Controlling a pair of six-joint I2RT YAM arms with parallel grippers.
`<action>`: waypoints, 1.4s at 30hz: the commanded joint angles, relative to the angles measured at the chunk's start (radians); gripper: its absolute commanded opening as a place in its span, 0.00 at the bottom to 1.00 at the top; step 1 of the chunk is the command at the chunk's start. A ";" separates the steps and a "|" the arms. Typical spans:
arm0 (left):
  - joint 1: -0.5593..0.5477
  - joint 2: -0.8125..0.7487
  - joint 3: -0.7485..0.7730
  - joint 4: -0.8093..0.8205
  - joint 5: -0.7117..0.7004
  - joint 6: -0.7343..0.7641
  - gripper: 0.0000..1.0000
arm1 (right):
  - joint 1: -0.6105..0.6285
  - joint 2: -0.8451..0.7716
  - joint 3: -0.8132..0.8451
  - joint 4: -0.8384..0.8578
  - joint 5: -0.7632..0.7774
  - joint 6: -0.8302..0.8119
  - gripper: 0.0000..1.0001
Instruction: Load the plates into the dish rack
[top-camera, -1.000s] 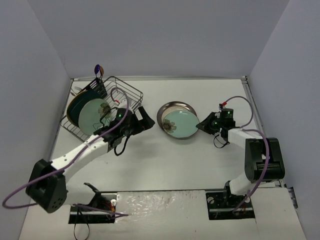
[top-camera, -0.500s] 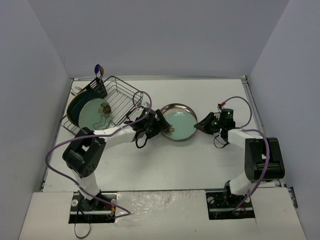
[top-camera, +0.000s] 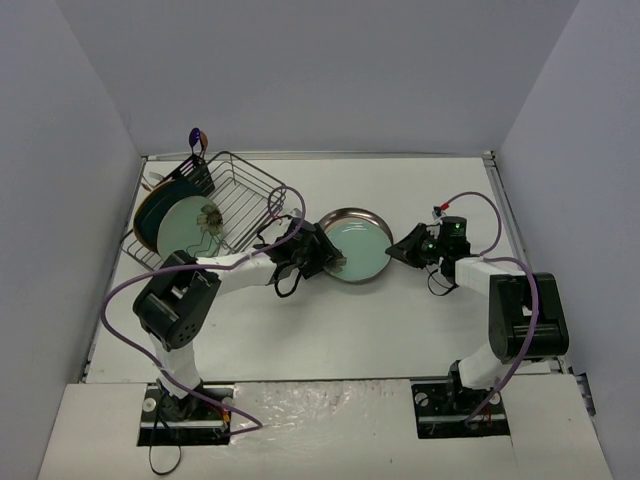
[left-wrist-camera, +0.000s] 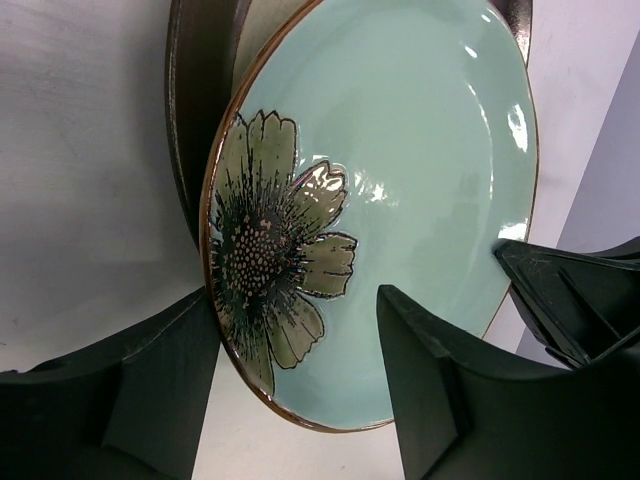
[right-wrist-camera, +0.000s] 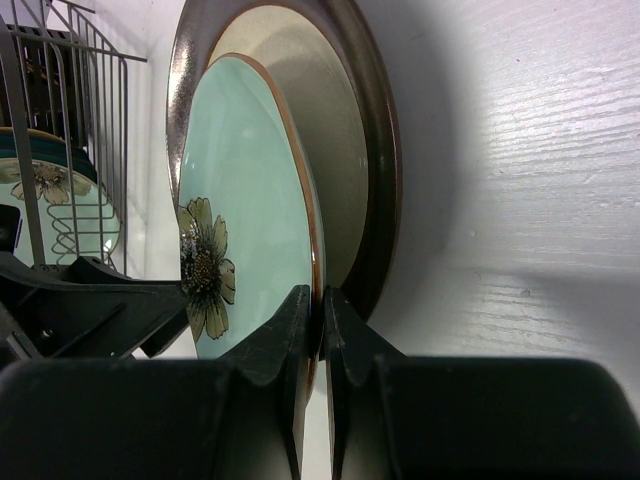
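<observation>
**Top view:** a second ago the left tool (top-camera: 322, 255) was back by the dish rack (top-camera: 250, 185) with its jaws wide. It has now swung across to the flower plate (top-camera: 362, 250) mid-tabletop (top-camera: 330, 330), jaws narrowing. The flower plate is still over the brown-rimmed plate (top-camera: 345, 214) under it. The right tool (top-camera: 403, 250) sits on its right rim. Some racked plates (top-camera: 185, 228) stand on edge at the rack's left end. I read this as the next plate being passed to the left arm for racking.

**Left wrist:** tool apart, fingers (left-wrist-camera: 430, 380) straddling the flower-side rim, one over the face and one outside it. Contact not certain.

**Right wrist:** tool together, clamped on the thin rim of the flower plate (right-wrist-camera: 240, 180). The plate is round, so it has no long axis. Face up, seemingly tipped with the clamped rim raised off the plate below. The flower end points toward the left arm and the rack
</observation>
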 joint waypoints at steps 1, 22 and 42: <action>-0.007 -0.021 0.017 0.126 0.020 -0.035 0.54 | 0.027 -0.017 0.026 0.108 -0.143 0.034 0.00; -0.005 -0.232 -0.126 0.263 -0.044 -0.028 0.44 | 0.121 -0.032 0.091 0.034 -0.199 -0.045 0.00; -0.006 -0.447 -0.280 0.591 -0.106 0.045 0.08 | 0.189 -0.085 0.072 0.093 -0.239 0.018 0.00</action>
